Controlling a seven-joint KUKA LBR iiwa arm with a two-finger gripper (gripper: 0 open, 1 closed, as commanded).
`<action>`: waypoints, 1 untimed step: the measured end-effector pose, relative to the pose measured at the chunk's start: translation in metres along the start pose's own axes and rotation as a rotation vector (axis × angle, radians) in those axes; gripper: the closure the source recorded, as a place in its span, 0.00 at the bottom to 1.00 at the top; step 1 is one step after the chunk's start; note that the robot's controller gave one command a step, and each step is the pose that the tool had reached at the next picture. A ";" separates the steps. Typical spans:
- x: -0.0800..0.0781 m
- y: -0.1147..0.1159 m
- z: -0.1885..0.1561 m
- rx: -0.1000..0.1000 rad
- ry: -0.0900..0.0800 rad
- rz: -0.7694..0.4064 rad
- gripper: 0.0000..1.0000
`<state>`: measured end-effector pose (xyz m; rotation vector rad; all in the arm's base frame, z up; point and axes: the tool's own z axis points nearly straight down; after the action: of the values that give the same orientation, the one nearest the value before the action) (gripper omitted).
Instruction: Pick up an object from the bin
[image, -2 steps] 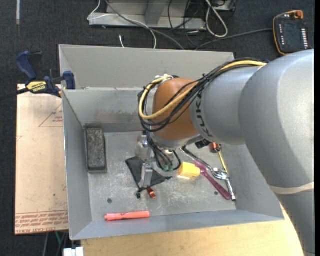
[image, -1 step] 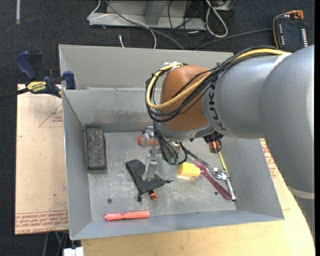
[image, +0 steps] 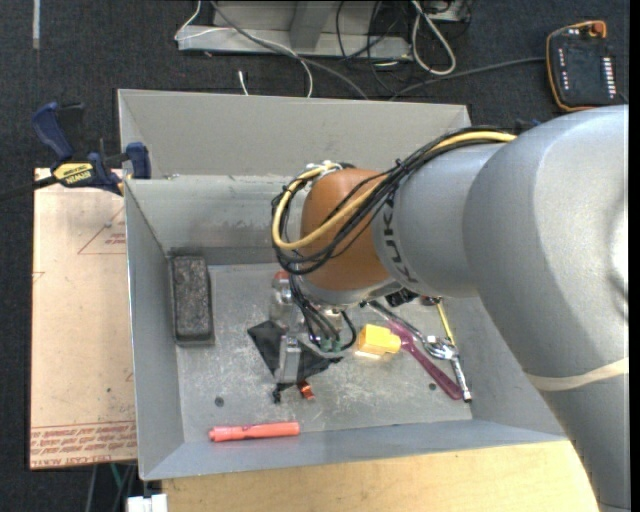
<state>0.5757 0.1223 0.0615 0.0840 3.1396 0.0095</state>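
Observation:
My gripper reaches down into the middle of the bin, below the orange wrist cover. It stands over a black, flat, crumpled piece that lies on the bin floor and pokes out to the gripper's left. A small red bit shows just right of the gripper's lower end. Whether anything is in its grasp is hidden. A yellow block lies a little to the right of the gripper.
Pliers with purple handles lie at the right of the bin floor. A dark grey oblong block sits by the left wall. An orange-red marker lies along the front wall. The big arm covers the bin's right side.

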 end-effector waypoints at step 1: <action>0.013 0.001 -0.009 -0.005 -0.024 0.124 0.00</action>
<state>0.5631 0.1244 0.0703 0.2767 3.1050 0.0155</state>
